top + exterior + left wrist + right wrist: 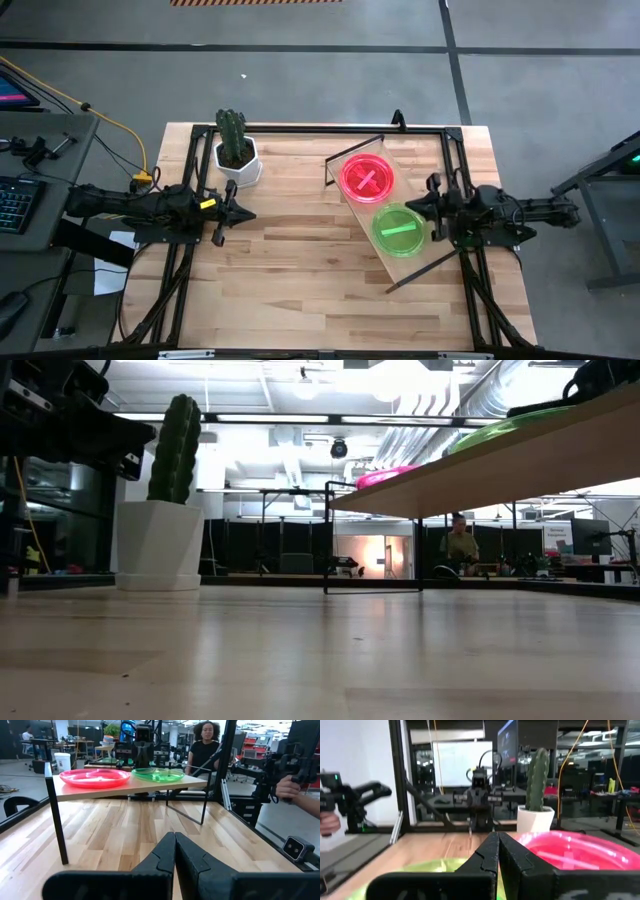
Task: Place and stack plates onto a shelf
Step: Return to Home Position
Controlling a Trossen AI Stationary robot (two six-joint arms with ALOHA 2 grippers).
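Pink plates [367, 178] and green plates [398, 230]: both on shelf [368, 215], side by side. No plates seen on surface [300, 260]; stacking looks done. L gripper [245, 213] near surface's left, R gripper [415, 208] by shelf: fingers clenched, nothing held.

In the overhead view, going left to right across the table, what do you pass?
left gripper, shut → pink plates → green plate → right gripper, shut. The cactus pot overlaps the left gripper, so it is left out.
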